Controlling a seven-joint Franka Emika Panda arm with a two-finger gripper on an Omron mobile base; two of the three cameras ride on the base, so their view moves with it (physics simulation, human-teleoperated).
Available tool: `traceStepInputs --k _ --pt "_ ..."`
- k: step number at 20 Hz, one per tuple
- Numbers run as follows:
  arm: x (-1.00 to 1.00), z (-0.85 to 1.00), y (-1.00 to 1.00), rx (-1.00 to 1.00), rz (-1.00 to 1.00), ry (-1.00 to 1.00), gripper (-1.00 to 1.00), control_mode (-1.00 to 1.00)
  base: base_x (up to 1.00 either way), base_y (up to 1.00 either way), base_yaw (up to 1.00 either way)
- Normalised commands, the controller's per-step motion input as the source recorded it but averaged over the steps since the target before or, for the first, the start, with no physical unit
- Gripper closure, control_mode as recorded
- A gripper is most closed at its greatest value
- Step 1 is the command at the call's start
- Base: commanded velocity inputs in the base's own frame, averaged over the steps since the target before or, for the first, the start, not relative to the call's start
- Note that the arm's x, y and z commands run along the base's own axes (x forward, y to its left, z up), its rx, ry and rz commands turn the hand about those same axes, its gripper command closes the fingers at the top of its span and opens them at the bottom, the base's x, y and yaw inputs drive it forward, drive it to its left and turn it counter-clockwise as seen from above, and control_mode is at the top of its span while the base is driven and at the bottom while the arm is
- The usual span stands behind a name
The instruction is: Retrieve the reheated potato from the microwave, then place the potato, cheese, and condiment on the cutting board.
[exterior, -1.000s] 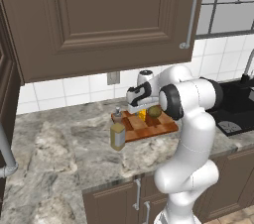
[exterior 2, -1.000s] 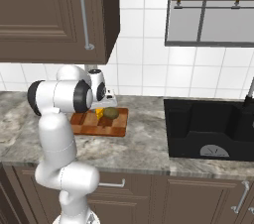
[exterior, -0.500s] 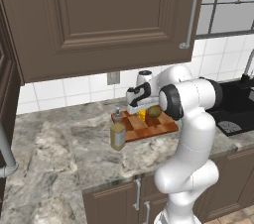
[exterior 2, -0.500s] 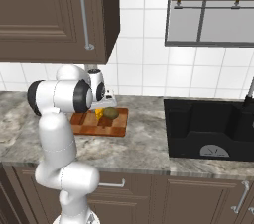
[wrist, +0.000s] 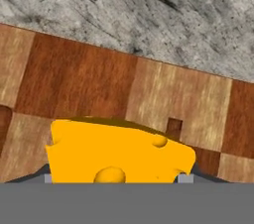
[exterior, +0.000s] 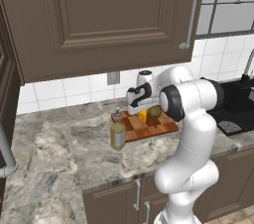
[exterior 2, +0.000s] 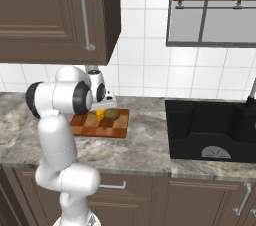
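- Looking along the gripper (wrist: 116, 178), the cheese (wrist: 119, 153) sits right between its two fingers (wrist: 184, 178), one finger at each end of the wedge.
- The jaws stand about as wide as the cheese. I cannot tell if they squeeze it or just stand beside it.
- The cheese rests on the cutting board (wrist: 163, 94), with its long side running from one finger to the other.
- From the left base view, the gripper (exterior: 141, 109) hangs low over the middle of the cutting board (exterior: 149, 129), pointing down at the cheese (exterior: 143, 115).
- The potato (exterior: 155, 111) lies on the board too, just beside the cheese, on the side toward the sink.
- The condiment (exterior: 117, 134) stands upright at the other end of the board. It looks like it is on the counter (exterior: 59, 158) just off the board's edge, not on the wood.
- I think the bottle is the last thing to bring. From the hand it lies across the board, away from the potato, and the cheese is not in the way.
- The bottle is tall and thin, so the hand should come at it from the side and grab it around its middle.
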Motion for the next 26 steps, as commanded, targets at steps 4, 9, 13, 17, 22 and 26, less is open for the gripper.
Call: traceStepInputs --k 4,9,13,17,22,26 --pt "-0.2 -0.03 -0.13 0.0 0.0 0.0 -1.0 -1.0 0.0 0.0 0.0" --pt "-0.16 0.02 -0.07 0.0 0.0 0.0 -1.0 -1.0 0.0 0.0 0.0" --pt "-0.12 0.15 -0.04 0.0 0.0 0.0 -1.0 -1.0 0.0 0.0 0.0" --pt "-0.21 0.19 -0.05 0.0 0.0 0.0 -1.0 -1.0 0.0 0.0 0.0" --pt "-0.3 0.2 -0.03 0.0 0.0 -0.06 -1.0 -1.0 0.0 0.0 0.0" --pt "-0.44 0.06 0.0 0.0 0.0 -0.06 -1.0 -1.0 0.0 0.0 0.0"
